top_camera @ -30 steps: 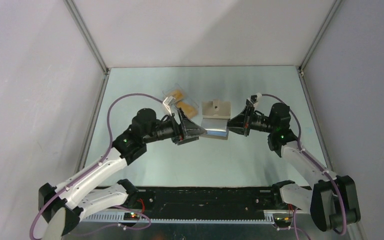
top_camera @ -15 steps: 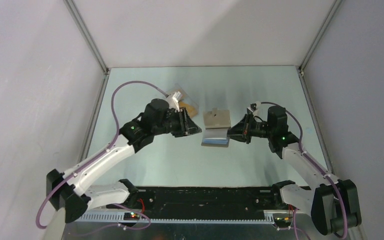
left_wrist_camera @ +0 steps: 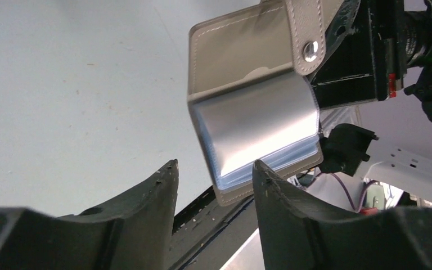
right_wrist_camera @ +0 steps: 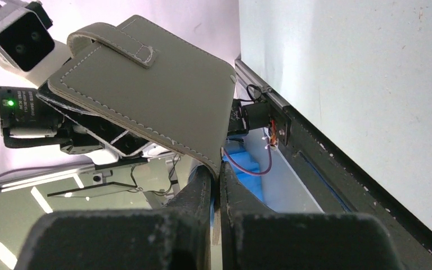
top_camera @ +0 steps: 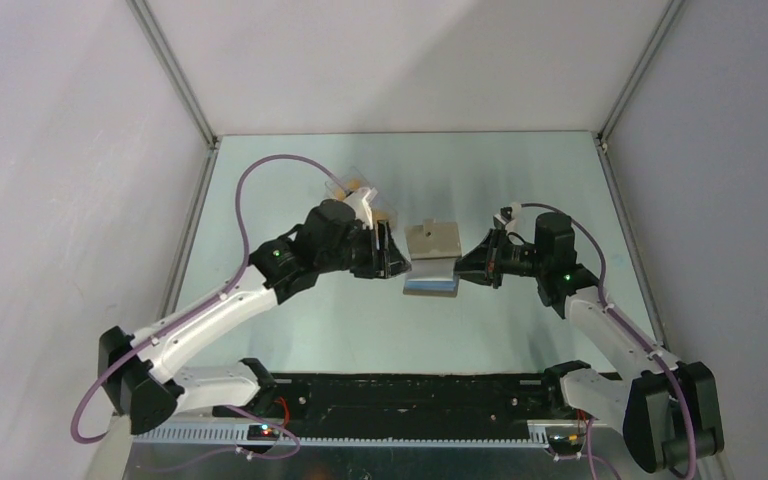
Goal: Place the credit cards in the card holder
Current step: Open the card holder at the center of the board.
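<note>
The right fingers (right_wrist_camera: 194, 208) clamp tight on one edge of the grey card holder (top_camera: 432, 258) and hold it open in the air above the middle of the tabletop (top_camera: 520, 180). Its snap strap is undone and its shiny inner pockets are turned toward the left arm. The left fingers (left_wrist_camera: 146, 208) stand part-way open just beside the holder's lower corner and grip nothing. The orange credit cards (top_camera: 358, 187) lie behind the left arm, at a clear plastic box (top_camera: 342, 178) toward the far side of the tabletop; whether they sit in it or beside it cannot be told. No card shows in the pockets, so by the look of things the filling has not begun. Each card has yet to be fetched and slid in.
</note>
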Robot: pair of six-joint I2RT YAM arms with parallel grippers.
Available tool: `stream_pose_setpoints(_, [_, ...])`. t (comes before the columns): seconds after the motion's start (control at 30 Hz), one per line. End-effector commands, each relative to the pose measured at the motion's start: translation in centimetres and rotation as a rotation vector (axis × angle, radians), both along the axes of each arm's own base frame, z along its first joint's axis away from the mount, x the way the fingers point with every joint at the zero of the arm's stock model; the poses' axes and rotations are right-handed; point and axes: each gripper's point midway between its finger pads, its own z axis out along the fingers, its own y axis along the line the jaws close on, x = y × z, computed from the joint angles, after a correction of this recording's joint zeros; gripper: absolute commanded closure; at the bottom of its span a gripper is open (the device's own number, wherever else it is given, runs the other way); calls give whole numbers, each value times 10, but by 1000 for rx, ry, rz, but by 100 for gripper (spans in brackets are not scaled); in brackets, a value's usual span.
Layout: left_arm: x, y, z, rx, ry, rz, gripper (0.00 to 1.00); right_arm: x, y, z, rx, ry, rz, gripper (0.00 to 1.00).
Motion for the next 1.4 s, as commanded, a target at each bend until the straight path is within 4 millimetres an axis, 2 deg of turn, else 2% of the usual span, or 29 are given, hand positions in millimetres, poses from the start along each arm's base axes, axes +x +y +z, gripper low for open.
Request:
stream_pose_setpoints(0.0, [2,16,5,15,-63,49,42,-1,3,11,28,-9,22,100])
stream_pose_setpoints(0.13, [-1,10,7,-63,-6,32,46,-2,4,12,31,-19,30,100])
stream_pose_setpoints(0.2, [2,2,17,-145,-6,20,47,-3,4,12,31,-24,36,100])
stream_pose_setpoints(0.27, [6,0,17,-184,13,14,48,-4,5,13,31,-30,42,100])
stream_pose_setpoints(0.6, [8,-24,19,-267,65,-60,48,-8,4,11,20,-36,51,100])
stream_pose_setpoints(0.93, [11,-30,-6,-229,127,-50,48,-8,4,13,24,-41,51,100])
stream_pose_setpoints(1.07, [14,-28,-3,-230,114,-38,47,-9,3,11,15,-51,50,100])
stream_pose_setpoints(1.23, [3,-28,20,-233,-4,-91,44,-7,2,8,8,-36,38,100])
stream_pose_setpoints(1.37, [0,-18,10,-209,3,-62,35,-7,3,13,25,-40,41,100])
